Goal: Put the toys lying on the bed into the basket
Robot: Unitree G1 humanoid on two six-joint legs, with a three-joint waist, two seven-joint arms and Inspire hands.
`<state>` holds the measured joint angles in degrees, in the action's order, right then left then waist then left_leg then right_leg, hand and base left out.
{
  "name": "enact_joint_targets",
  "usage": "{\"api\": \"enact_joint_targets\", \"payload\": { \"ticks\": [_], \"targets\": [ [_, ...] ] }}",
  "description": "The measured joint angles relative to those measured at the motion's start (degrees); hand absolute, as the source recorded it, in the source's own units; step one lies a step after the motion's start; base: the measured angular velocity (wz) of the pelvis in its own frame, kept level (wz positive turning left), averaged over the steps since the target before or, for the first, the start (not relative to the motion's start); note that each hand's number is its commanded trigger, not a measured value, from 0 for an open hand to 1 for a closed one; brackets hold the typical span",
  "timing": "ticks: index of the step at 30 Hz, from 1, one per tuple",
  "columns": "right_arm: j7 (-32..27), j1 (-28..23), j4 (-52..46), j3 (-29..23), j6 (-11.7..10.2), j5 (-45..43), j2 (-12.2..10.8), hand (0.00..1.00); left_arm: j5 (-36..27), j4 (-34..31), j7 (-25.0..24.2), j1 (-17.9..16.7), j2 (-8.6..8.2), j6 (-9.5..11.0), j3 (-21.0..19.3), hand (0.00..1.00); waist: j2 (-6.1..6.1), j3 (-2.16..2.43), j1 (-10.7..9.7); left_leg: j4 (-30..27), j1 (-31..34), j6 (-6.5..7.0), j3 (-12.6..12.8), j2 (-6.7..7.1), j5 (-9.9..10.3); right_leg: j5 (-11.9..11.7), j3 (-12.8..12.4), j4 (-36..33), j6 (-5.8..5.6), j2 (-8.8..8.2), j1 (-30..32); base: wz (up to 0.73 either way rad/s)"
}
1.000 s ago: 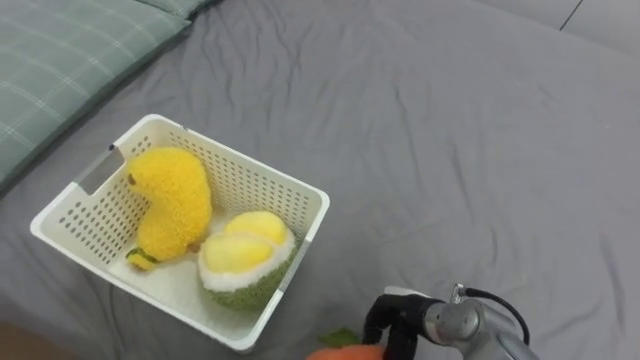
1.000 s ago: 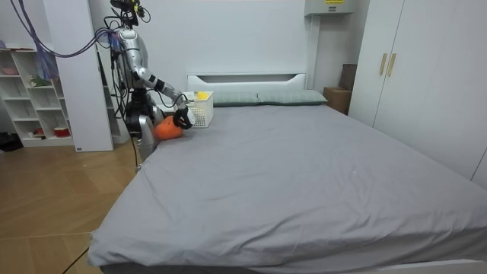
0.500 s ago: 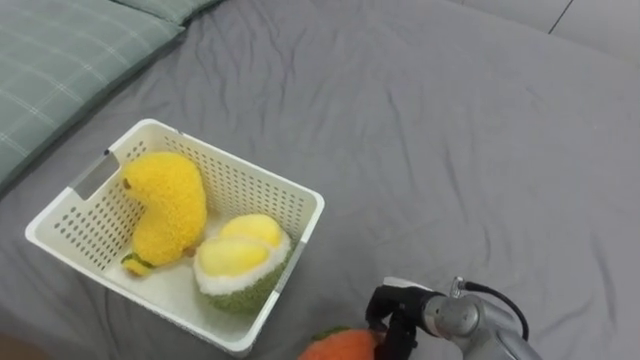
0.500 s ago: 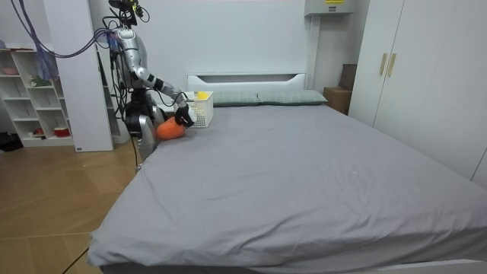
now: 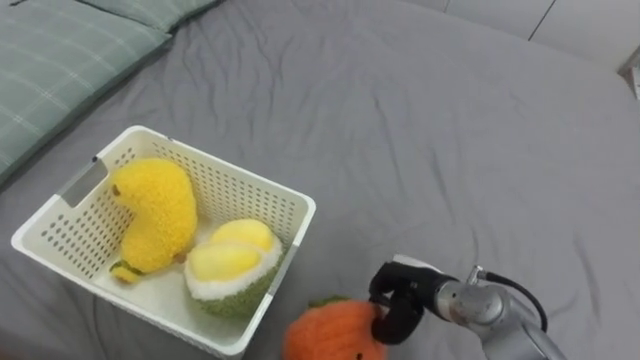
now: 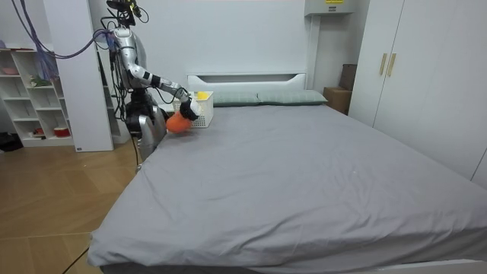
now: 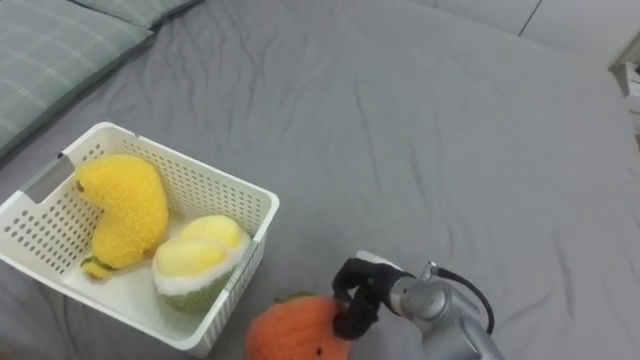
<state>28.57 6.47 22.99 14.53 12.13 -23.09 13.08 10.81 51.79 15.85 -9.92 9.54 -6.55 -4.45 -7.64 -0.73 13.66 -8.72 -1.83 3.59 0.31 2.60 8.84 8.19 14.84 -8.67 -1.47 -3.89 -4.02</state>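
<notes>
Fingers (image 5: 388,318) of the right hand (image 5: 408,296) are curled onto the orange plush fruit (image 5: 330,336), gripping its right side at lower centre of frame. The fruit hangs just beside the white basket (image 5: 300,207), whose open top lies to the upper left. The fruit is near-round, with no clear long axis. Its green leaf tuft (image 5: 322,301) faces up-frame, toward the basket.

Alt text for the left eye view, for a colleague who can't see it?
The right hand, fingers curled round an orange plush toy, holds it beside a white basket on the grey bed. The basket contains a yellow plush and a durian plush; a green pillow lies upper left.
</notes>
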Motion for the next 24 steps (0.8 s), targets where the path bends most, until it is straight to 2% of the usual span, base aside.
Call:
{"api": "enact_joint_targets", "payload": {
  "ticks": [5, 7, 10, 12, 15, 18, 22, 24],
  "targets": [
    [-0.5, -1.2, -8.2, -3.1, -0.1, -0.1, 1.0, 1.00, 0.0, 1.0, 0.0, -1.0, -0.04, 0.3, -1.2, 0.00, -0.10, -0.02, -2.2, 0.0, 0.1, 0.03, 0.2, -0.03, 0.0, 0.0, -0.4, 0.0, -0.05, 0.05, 0.1, -0.02],
    [-0.6, -1.2, -11.6, -3.7, -0.2, 0.2, 1.5, 1.00, 0.0, 1.1, -0.1, -1.1, -0.06, 0.4, -1.7, 0.00, -0.30, 0.10, -2.6, 0.0, 0.1, 0.03, 0.6, -0.10, 0.0, 0.0, -0.6, 0.0, -0.04, 0.10, 0.3, -0.08],
    [-1.4, -1.0, -16.0, -6.1, -1.3, 0.4, 1.8, 1.00, 0.0, 1.1, -0.2, -1.0, -0.06, 1.0, -3.3, 0.00, -0.37, 0.15, -3.8, 0.3, -0.4, 0.03, 0.9, -0.14, 0.0, 0.0, -1.1, 0.0, -0.04, 0.11, 0.1, -0.07],
    [-2.5, -1.0, -18.2, -8.6, -1.7, 1.3, 1.8, 1.00, 0.0, 1.1, -0.2, -1.3, 0.00, 1.8, -4.0, 0.00, -0.37, 0.15, -4.1, 0.5, -0.9, 0.08, 1.6, -0.20, 0.1, -0.1, -2.1, 0.0, -0.08, 0.22, 0.0, -0.14],
    [-4.6, -1.0, -21.1, -11.7, -1.7, 2.5, 2.0, 1.00, 0.0, 1.5, -0.2, -1.2, -0.02, 1.8, -5.3, 0.00, -0.37, 0.15, -4.5, 0.5, -0.9, 0.14, 1.8, -0.19, 0.1, -0.1, -2.3, -0.1, -0.12, 0.20, 0.1, -0.06],
    [-6.9, -0.8, -23.4, -12.9, -2.0, 2.9, 2.8, 1.00, 0.1, 1.8, -0.2, -1.2, -0.03, 1.8, -6.0, 0.00, -0.26, 0.08, -5.2, 0.5, -0.9, 0.15, 1.8, -0.21, 0.1, -0.1, -2.3, -0.1, -0.12, 0.22, 0.1, 0.00],
    [-7.9, -0.8, -25.1, -13.2, -2.2, 3.1, 2.9, 1.00, 0.1, 2.3, -0.1, -1.2, -0.05, 1.8, -6.0, 0.00, -0.28, 0.12, -5.3, 0.5, -1.1, 0.11, 2.0, -0.28, 0.2, -0.1, -2.4, -0.1, -0.11, 0.29, 0.0, 0.00],
    [-8.0, -0.8, -26.3, -13.2, -2.2, 3.5, 2.9, 1.00, 0.1, 2.5, -0.1, -1.2, -0.05, 1.8, -6.0, 0.00, 0.07, -0.07, -5.1, 0.5, -1.1, 0.11, 2.1, -0.30, 0.2, -0.1, -2.5, -0.2, -0.11, 0.29, -0.2, 0.00]
  ]
}}
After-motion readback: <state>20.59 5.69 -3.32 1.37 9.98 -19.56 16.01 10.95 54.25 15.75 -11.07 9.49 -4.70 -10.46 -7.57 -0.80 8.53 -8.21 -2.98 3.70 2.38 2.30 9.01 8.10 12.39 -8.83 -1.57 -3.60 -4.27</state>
